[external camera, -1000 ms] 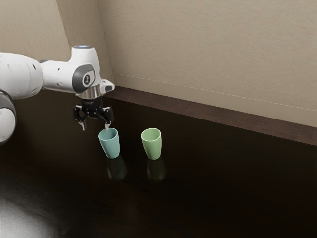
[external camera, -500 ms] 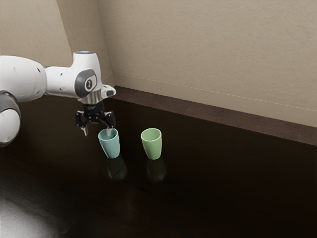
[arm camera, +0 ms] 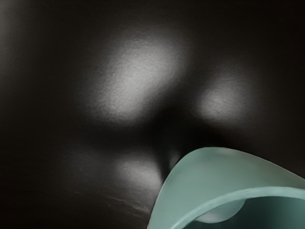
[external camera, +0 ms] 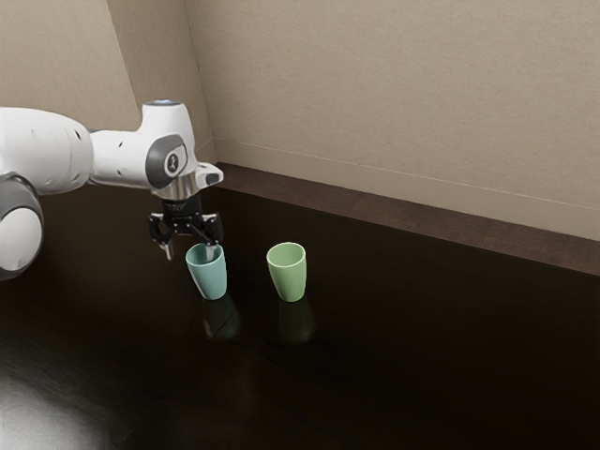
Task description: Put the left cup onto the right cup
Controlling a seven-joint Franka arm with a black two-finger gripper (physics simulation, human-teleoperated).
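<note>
jaws spread, the gripper [external camera: 185, 247] appears to straddle the teal cup [external camera: 208, 274] rim, so it should sink squarely before pinching, keeping the cup upright.

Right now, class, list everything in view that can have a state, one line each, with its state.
Teal cup: upright on the table, not lifted.
Green cup: upright on the table, apart from the teal cup, nothing on it.
Pincer: open, low at the teal cup's rim.
</note>
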